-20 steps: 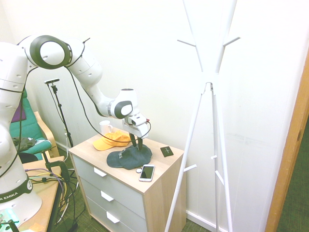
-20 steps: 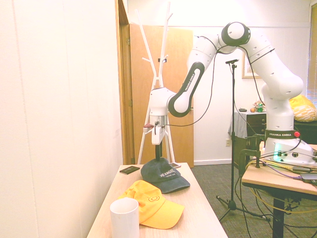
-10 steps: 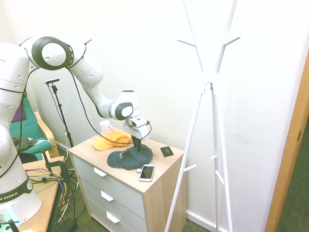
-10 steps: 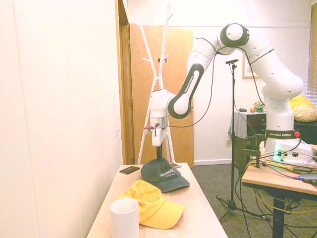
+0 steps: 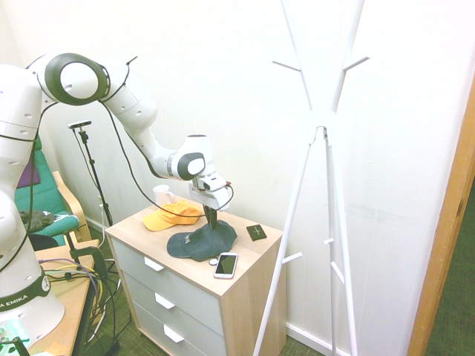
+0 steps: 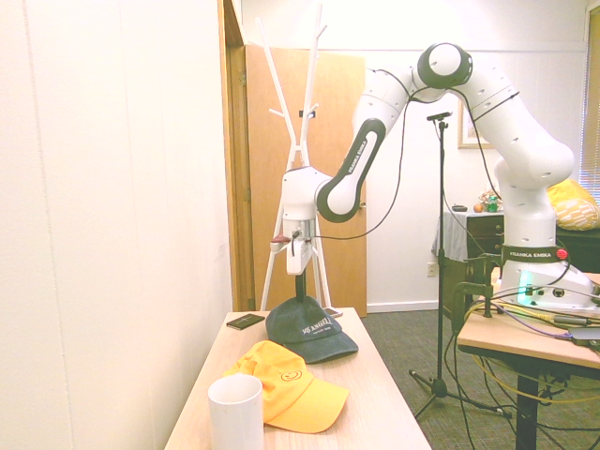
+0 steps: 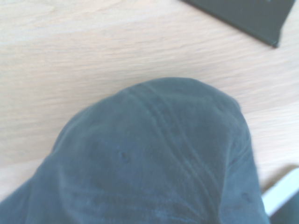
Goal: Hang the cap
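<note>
The dark navy cap (image 5: 199,244) lies on the wooden dresser top (image 5: 132,228), brim toward the orange cap. My gripper (image 5: 212,225) points straight down with its fingers shut on the top of the cap's crown, which is pulled up into a small peak. From the other side, the cap (image 6: 310,333) shows white lettering on its front, with the gripper (image 6: 300,298) pinching it from above. Up close, the wrist view is filled by the cap's crown (image 7: 154,158). The white coat stand (image 5: 319,133) rises to the right of the dresser.
An orange-yellow cap (image 5: 172,215) and a white mug (image 5: 162,195) sit at the dresser's far left. A white phone (image 5: 225,265) lies at the front edge, a small black card (image 5: 257,232) near the wall. The wall runs close behind.
The fingers have closed on the cap's crown. The cap has shifted slightly toward the coat stand, its crown drawn up.
</note>
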Tool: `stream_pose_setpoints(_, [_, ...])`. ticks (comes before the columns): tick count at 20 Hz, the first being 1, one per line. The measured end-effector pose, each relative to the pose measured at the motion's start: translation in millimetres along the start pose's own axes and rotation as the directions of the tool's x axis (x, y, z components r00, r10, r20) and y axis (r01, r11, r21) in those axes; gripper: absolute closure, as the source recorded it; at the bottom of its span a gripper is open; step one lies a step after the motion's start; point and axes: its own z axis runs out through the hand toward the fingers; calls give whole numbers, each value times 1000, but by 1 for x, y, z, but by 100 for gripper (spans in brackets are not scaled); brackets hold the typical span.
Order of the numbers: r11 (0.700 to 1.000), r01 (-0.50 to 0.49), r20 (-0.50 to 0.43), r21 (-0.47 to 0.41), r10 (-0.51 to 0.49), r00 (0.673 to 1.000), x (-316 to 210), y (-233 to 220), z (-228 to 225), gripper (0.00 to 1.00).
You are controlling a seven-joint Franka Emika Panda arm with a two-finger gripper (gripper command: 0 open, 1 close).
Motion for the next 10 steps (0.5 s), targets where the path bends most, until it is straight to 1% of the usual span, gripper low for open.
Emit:
stream_pose_setpoints(3, [994, 72, -83, -81, -79, 993, -4, -3, -37, 100])
stream_pose_setpoints(6, [981, 126, -163, -147, -149, 975, -12, -7, -76, 100])
stream_pose_setpoints(8, [963, 152, -233, -221, -204, 951, -11, -2, -104, 100])
stream_pose_setpoints(10, [938, 161, -305, -308, -257, 917, -2, 11, -134, 100])
